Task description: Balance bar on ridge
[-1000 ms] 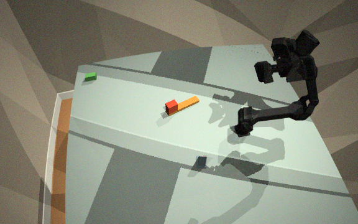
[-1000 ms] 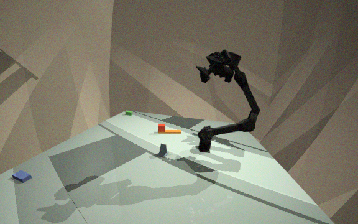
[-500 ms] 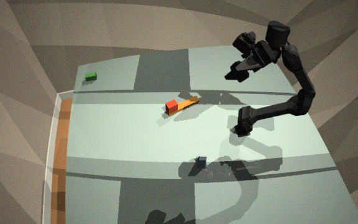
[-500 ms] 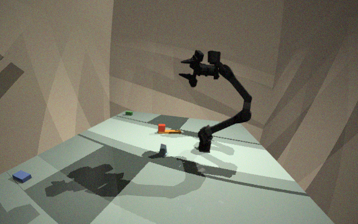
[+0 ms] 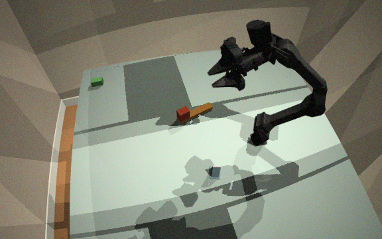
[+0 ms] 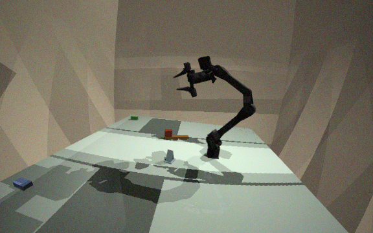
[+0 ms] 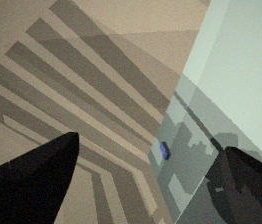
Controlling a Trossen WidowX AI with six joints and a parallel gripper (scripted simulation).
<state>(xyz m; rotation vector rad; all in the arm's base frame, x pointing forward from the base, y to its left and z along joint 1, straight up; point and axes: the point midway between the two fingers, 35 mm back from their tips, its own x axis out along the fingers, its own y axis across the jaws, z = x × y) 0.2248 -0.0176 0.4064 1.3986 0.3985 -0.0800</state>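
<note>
The orange bar point(image 5: 201, 109) point(image 6: 180, 137) lies flat on the table, with a red block point(image 5: 183, 113) point(image 6: 168, 133) at its left end. The grey ridge point(image 5: 215, 172) point(image 6: 169, 156) stands upright on the table, nearer the exterior camera than the bar, with nothing on it. My gripper point(image 5: 210, 79) point(image 6: 175, 83) point(image 7: 151, 149) is open and empty, high above the table and pointing sideways. It is apart from both the bar and the ridge. Neither the bar nor the ridge shows in the wrist view.
A green block point(image 5: 97, 81) point(image 6: 134, 118) lies near the table's far left corner. A blue block point(image 6: 22, 184) point(image 7: 165, 150) lies near the table's left edge in the exterior view. The arm's base point(image 5: 259, 136) point(image 6: 213, 149) stands to the right of the bar and ridge. Shadows cross the table.
</note>
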